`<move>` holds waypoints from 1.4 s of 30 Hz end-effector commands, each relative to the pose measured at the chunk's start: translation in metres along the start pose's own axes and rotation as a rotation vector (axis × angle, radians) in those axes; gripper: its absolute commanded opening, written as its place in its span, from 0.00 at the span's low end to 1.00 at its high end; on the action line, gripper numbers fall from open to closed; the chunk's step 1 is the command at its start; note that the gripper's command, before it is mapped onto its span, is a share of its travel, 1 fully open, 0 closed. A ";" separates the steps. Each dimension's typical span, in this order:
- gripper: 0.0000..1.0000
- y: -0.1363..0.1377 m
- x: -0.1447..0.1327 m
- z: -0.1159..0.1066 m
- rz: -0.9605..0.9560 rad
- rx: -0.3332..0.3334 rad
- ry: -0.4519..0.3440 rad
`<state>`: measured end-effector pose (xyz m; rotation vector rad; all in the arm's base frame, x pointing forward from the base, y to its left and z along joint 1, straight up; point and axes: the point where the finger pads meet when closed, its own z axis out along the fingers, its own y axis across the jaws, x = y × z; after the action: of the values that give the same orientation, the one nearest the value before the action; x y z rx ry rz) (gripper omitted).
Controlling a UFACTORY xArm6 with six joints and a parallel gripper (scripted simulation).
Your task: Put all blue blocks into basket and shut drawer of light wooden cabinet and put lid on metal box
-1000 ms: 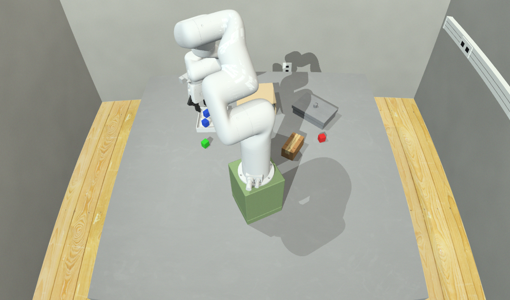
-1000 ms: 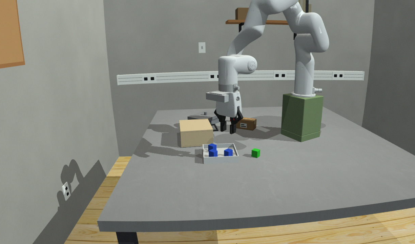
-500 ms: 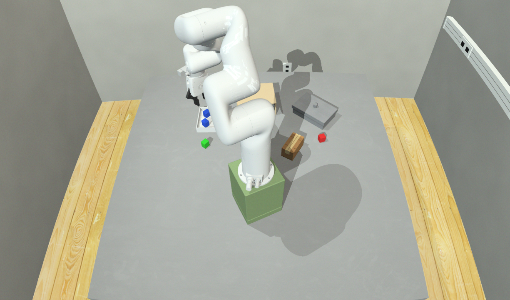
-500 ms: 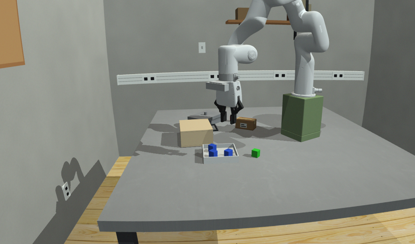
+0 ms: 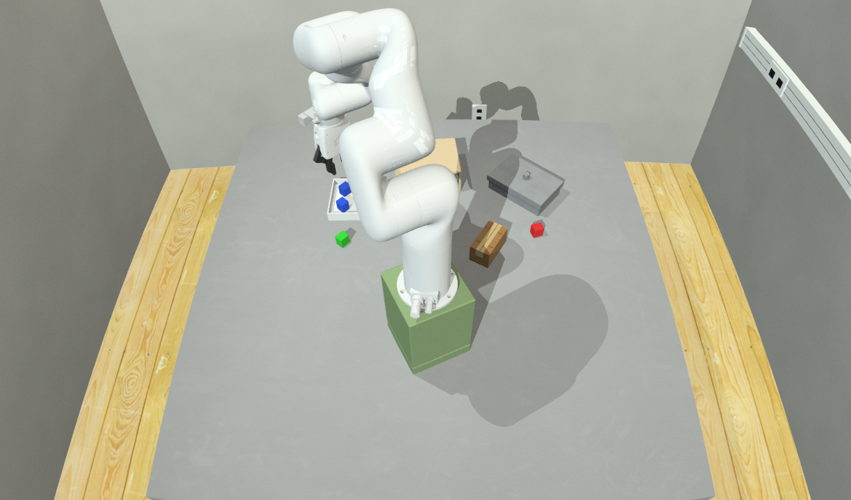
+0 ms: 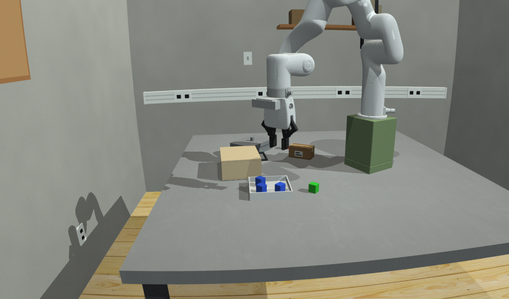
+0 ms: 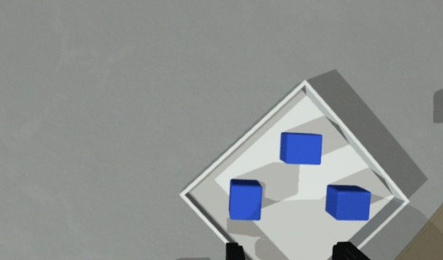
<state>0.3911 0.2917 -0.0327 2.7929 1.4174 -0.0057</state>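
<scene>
My gripper (image 5: pixel 325 164) (image 6: pixel 279 143) (image 7: pixel 290 253) is open and empty, above the basket. The white basket (image 5: pixel 342 217) (image 6: pixel 271 196) (image 7: pixel 243 139) holds three blue blocks, none over its rim: one (image 5: pixel 342 204) (image 6: pixel 279 187) (image 7: pixel 245 199) nearest the green block, one (image 5: pixel 344 188) (image 6: pixel 261 187) (image 7: pixel 300 149) at the outer side, one (image 6: pixel 260 181) (image 7: pixel 351 204) nearest the cabinet. The light wooden cabinet (image 5: pixel 443 152) (image 6: pixel 241 169) faces away in the exterior view; how far its drawer is shut cannot be told. The grey lid (image 5: pixel 508 173) lies on the metal box (image 5: pixel 516 198).
A green block (image 5: pixel 342 239) (image 6: pixel 313 187) sits beside the basket. A brown cardboard box (image 5: pixel 488 244) (image 6: pixel 301 151) stands near the green robot base (image 5: pixel 440 335) (image 6: pixel 367 148). A red block (image 5: pixel 537 230) lies between the cardboard box and the metal box's side of the table.
</scene>
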 end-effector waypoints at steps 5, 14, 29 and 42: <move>0.47 0.049 -0.025 -0.002 -0.182 0.000 0.005; 0.47 0.135 -0.097 -0.001 -0.601 -0.005 0.002; 0.47 0.186 -0.156 -0.001 -0.841 -0.003 0.004; 0.47 0.186 -0.156 -0.001 -0.841 -0.003 0.004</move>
<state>0.4472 0.0559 -0.0307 1.9734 2.4352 -0.0104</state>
